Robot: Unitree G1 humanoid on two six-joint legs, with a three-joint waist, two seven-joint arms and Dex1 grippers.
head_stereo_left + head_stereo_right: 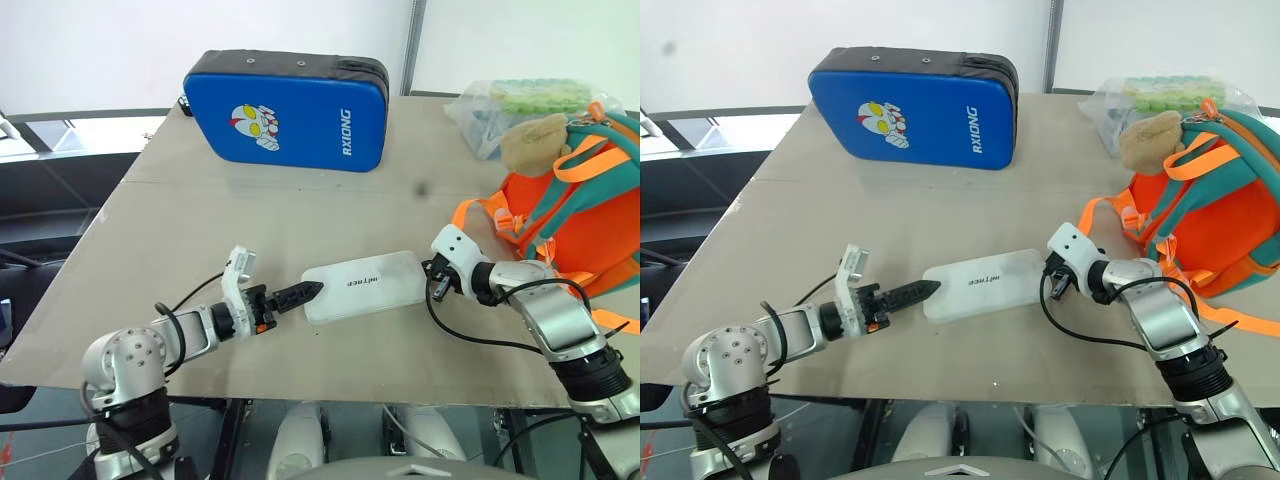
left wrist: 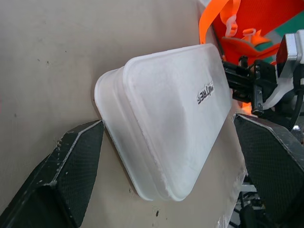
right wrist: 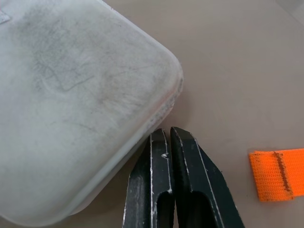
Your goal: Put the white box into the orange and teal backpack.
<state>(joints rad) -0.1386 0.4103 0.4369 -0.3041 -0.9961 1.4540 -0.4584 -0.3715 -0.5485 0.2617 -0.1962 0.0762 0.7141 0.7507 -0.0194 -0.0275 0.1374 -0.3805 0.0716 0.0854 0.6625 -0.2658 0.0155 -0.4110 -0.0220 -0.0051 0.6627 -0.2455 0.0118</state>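
Note:
The white box (image 1: 365, 285) lies flat on the table near the front edge, its dark lettering facing up. My left gripper (image 1: 310, 291) is at the box's left end, open, with one black finger (image 2: 71, 161) on each side of that end and neither pressing it. At the box's right end, my right gripper (image 1: 436, 285) is shut, its fingertips (image 3: 164, 142) touching the box's corner edge and holding nothing. The orange and teal backpack (image 1: 590, 220) stands at the table's right, just past my right arm, with a tan plush toy (image 1: 530, 140) on top.
A big blue cartoon-printed case (image 1: 285, 95) stands at the back of the table (image 1: 200, 230). A clear plastic bag of green items (image 1: 520, 100) lies behind the backpack. An orange strap (image 1: 470, 212) trails on the table beside the box's right end.

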